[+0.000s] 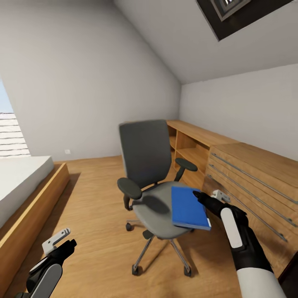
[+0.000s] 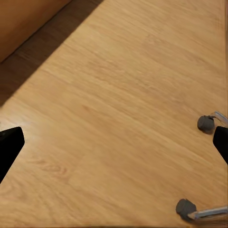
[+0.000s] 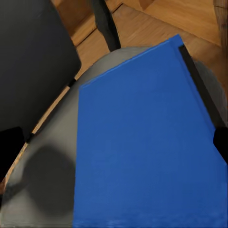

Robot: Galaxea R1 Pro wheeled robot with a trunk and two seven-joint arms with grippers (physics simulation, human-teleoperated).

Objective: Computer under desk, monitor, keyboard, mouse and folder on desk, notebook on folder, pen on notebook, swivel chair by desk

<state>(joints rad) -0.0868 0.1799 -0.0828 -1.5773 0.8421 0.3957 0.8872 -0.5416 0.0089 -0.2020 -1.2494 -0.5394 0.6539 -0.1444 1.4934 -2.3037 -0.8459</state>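
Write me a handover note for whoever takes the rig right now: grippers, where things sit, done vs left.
Right gripper: at the right edge of the folder; grasp can't be confirmed.
Left gripper: open, empty, low over the floor.
Folder lies on the swivel chair seat, overhanging its right side.
Done: nothing confirmed.
Left: folder to desk, then the rest of the layout; chair last.

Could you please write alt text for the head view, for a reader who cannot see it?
A blue folder lies on the seat of a grey swivel chair, with the right gripper at the folder's edge. The left gripper hangs low over the wood floor, between a bed and a wooden cabinet.
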